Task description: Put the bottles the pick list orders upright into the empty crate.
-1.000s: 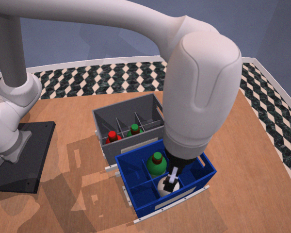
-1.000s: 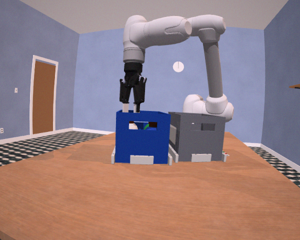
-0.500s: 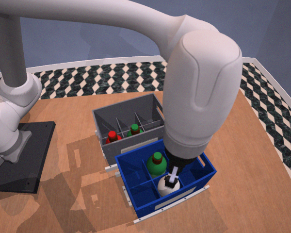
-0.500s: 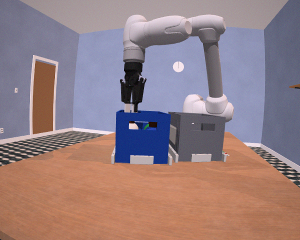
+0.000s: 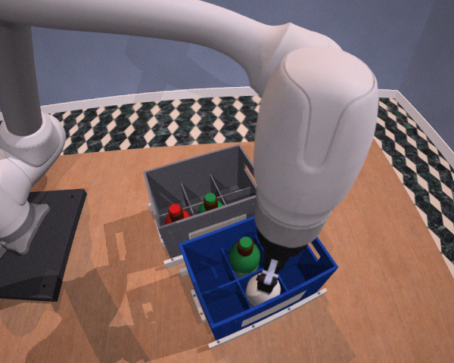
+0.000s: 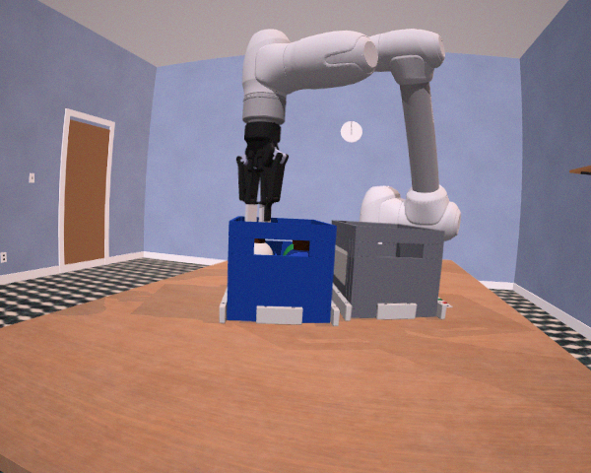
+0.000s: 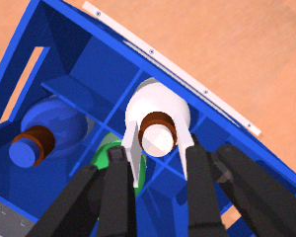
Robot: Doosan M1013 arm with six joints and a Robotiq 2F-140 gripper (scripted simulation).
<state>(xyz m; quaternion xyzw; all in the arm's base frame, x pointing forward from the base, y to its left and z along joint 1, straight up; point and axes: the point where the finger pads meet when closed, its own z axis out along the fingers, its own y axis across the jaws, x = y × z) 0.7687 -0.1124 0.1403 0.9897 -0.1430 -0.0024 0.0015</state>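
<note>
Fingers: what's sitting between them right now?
The white bottle's brown neck, inside the blue crate; the gripper is shut on it, clearest in the wrist view.

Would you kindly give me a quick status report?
Gripper shut on white bottle's neck. Bottle upright in blue crate. Green bottle close beside.

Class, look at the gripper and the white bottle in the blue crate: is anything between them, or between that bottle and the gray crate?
Nothing separates them: the gripper is shut on the white bottle at its neck. Toward the gray crate, the blue crate walls, its dividers and the green bottle stand in a sideways path; lifting straight up looks free.
</note>
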